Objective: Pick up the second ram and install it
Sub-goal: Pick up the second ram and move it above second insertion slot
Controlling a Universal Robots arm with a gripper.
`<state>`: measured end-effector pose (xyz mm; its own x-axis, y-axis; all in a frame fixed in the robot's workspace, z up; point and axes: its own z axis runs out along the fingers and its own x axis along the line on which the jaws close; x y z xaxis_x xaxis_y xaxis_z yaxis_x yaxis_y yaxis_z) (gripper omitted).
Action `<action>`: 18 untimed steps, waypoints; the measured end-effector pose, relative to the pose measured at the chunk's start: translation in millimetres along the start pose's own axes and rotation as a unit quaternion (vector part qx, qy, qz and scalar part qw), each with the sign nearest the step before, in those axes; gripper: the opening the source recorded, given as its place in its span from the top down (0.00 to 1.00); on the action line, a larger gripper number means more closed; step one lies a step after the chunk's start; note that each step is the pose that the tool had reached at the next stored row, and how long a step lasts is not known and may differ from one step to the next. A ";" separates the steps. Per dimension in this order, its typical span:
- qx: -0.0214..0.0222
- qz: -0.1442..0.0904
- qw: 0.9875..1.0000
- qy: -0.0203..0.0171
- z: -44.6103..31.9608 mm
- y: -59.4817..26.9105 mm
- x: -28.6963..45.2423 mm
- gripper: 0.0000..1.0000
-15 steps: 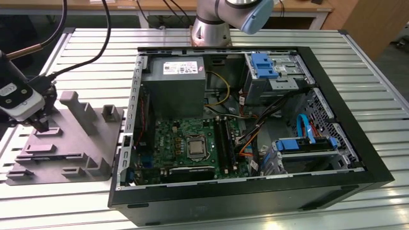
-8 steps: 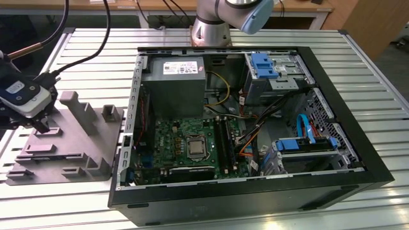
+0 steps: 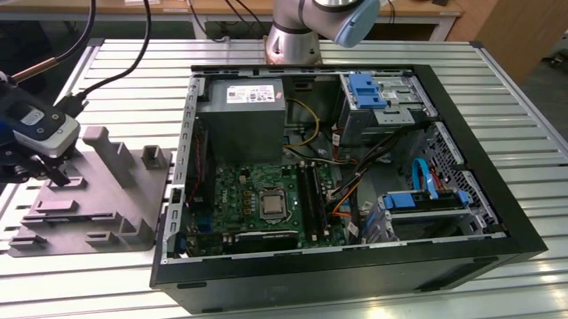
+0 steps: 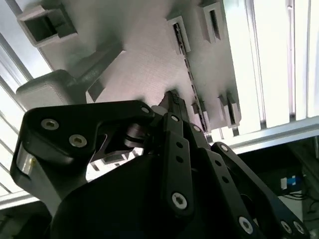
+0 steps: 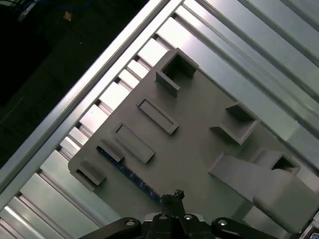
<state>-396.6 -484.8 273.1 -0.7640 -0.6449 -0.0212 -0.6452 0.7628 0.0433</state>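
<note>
Exterior view: you see the black linkage pincer (image 3: 55, 176) at the far left of the frame. It hangs low over the grey plastic fixture plate with upright blocks (image 3: 116, 199), which lies flat on the slatted aluminium table (image 3: 506, 100). The open black computer case (image 3: 355, 266) fills the centre and right of that frame. Inside it, a grey power supply box (image 3: 244, 126) sits at upper centre and a green motherboard (image 3: 257, 193) sits below it. The arm's silver base column (image 3: 293, 33) stands at the top centre, behind the case.

Both wrist views: you see the second ram (image 5: 129, 174), a long, thin, dark stick. It stands on edge in a shallow slot of the fixture plate (image 5: 199, 149), between small raised blocks. It has not been lifted and is well apart from the case.

The pincer (image 5: 175, 195) has its tip some way above the stick, part way along it. In the second wrist view the pincer tip (image 4: 172, 99) appears just beside the ram (image 4: 192, 74).

Pincer state: it is fully shut, and does not have hold of the stick.
</note>
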 end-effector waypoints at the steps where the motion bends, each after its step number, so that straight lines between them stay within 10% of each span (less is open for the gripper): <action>1: 0.000 -0.009 1.000 0.000 0.4 0.0 0.0 0.89; 10: -0.002 -0.090 0.996 0.004 4.7 -0.2 0.1 0.89; 18: -0.004 -0.163 0.987 0.007 9.2 -0.4 0.2 0.89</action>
<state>-396.6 -484.8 263.8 -0.5154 -0.8567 -0.0207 -0.8565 0.5142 0.0435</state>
